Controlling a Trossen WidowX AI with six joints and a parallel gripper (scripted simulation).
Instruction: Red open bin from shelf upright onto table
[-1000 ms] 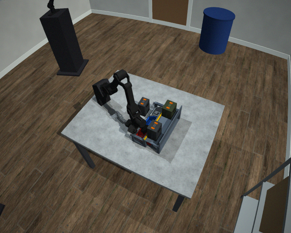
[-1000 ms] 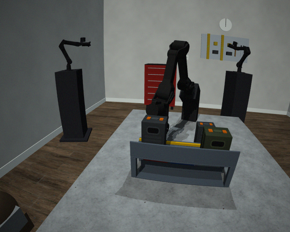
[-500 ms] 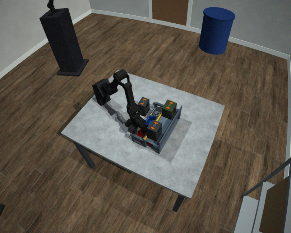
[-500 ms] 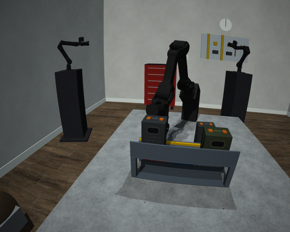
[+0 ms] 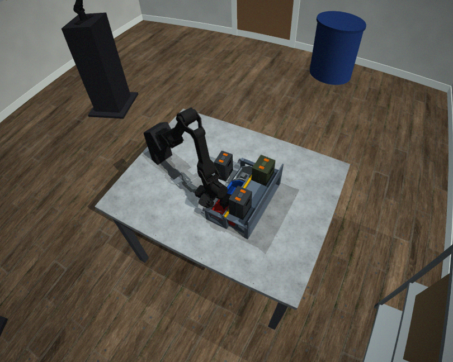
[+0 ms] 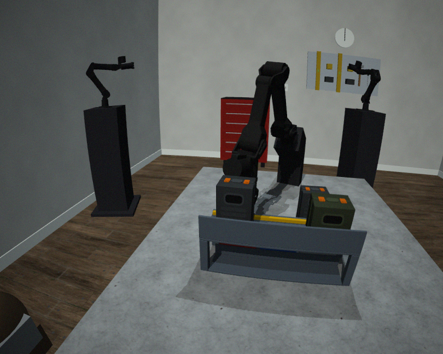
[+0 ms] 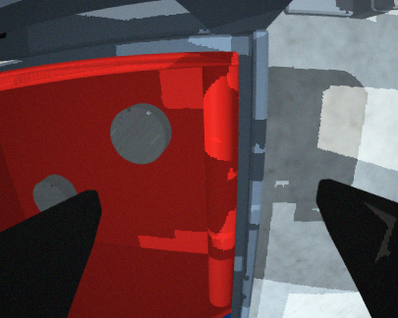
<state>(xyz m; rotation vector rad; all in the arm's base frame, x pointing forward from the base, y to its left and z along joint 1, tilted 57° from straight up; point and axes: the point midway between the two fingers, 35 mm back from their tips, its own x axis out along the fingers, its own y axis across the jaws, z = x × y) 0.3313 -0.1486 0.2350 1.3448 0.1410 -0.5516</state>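
The red open-topped bin (image 5: 218, 207) (image 7: 134, 196) sits in the blue-grey shelf unit (image 5: 266, 202) (image 6: 280, 234), at the unit's end nearer the worktop's long edge that has two table legs visible below it in the top view. Two round grey parts (image 7: 141, 133) lie in the bin. The black parallel-jaw gripper (image 5: 222, 202) (image 7: 209, 196) is spread almost fully and has hold of nothing; in the wrist view one fingertip shows over the bin's interior, the other beyond the shelf's edge, above the pale stone-look worktop (image 5: 171, 222) (image 6: 145, 289) (image 7: 301, 255). Whether either touches the bin, one cannot tell.

Beside the red bin is a blue bin (image 5: 234, 186). A dark grey case with orange latches (image 5: 240, 203) (image 6: 235, 200) and an olive-green case (image 5: 263, 170) (image 6: 331, 213) stand upright on the shelf unit, well apart. Another dark grey case (image 5: 223, 165) (image 6: 307, 198) stands near the unit, on the side toward the arm's base.
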